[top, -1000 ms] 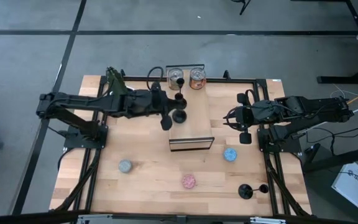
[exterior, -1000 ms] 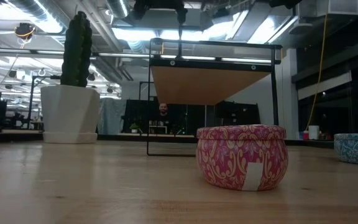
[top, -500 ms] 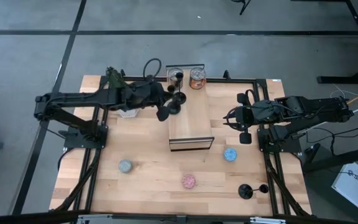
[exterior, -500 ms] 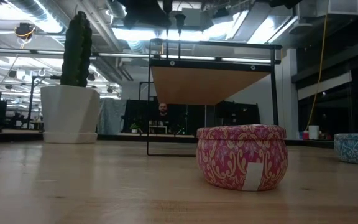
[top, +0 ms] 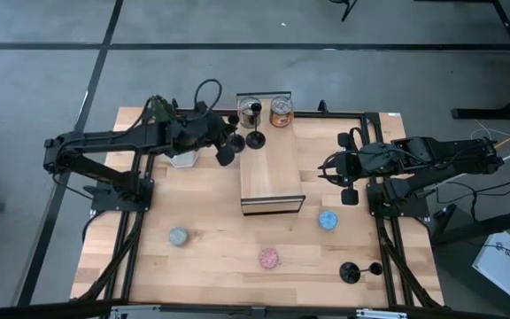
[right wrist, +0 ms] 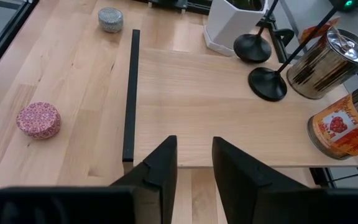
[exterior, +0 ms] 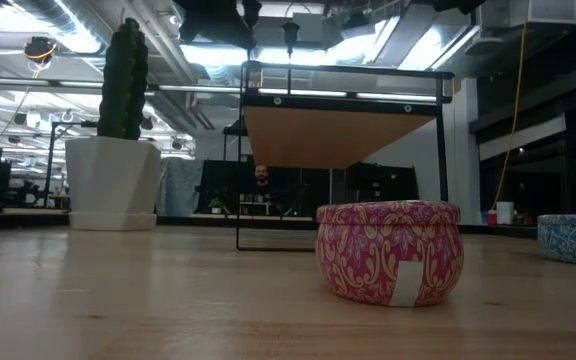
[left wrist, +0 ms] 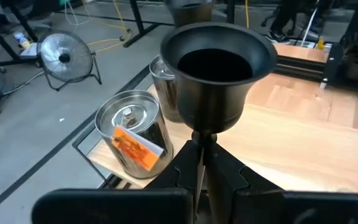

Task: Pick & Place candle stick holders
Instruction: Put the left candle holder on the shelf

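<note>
A big wooden table (top: 202, 266) holds a small raised wooden shelf (top: 271, 173) near its middle. The left arm (top: 104, 142) reaches along the back of the table to the shelf's far left corner. Its left gripper (top: 222, 144) is squeezed tight on the thin stem of a black candle stick holder (left wrist: 216, 81), whose cup top points up. A second black holder (top: 255, 137) stands upright on the shelf's back left corner, close to two shiny metal tins (top: 266, 111). The right gripper (top: 333, 167) waits at the shelf's right side with its fingers a little apart, holding nothing. A third black holder (top: 351, 272) sits near the table's front right corner. Three little round tins, grey (top: 177, 237), pink (top: 268, 258) and blue (top: 328, 219), rest on the table in front
</note>
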Motion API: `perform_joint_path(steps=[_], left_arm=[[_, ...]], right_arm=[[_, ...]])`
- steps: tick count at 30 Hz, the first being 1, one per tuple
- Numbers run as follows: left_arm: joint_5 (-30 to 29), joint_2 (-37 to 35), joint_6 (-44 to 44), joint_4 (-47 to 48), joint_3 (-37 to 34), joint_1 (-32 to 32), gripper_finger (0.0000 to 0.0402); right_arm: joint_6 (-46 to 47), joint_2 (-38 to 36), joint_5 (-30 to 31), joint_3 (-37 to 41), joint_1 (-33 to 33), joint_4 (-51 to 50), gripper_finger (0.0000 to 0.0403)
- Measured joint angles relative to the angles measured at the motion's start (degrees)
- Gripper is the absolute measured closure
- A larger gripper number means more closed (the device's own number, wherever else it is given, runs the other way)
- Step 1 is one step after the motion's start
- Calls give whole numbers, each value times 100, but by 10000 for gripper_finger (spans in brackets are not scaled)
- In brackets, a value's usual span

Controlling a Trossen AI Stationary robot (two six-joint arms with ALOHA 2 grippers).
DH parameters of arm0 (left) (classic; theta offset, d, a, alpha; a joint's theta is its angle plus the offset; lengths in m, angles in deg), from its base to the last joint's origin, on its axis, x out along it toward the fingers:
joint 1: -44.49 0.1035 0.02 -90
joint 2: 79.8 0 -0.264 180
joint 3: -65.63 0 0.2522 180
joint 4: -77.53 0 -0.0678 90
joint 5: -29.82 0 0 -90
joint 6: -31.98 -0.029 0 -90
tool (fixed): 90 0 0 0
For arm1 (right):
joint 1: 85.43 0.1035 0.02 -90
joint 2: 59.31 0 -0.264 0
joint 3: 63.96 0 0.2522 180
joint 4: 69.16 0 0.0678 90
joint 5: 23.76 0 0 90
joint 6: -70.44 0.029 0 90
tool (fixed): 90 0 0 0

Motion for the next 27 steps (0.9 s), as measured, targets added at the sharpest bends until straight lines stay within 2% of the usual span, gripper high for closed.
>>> perform_joint_path(steps=[6,14,22,27], left_arm=[[269,127,72,-62,9,371,393],[1247,226,193,-399,9,901,393],[1610,457,227,-872,32,971,393],[1642,754,131,-1197,76,967,393]], right_arm=[[-2,1,0,0,1,0,300],[-2,2,0,0,2,0,300],[1,2,0,-1,2,0,300],[0,0,0,0,0,0,300]])
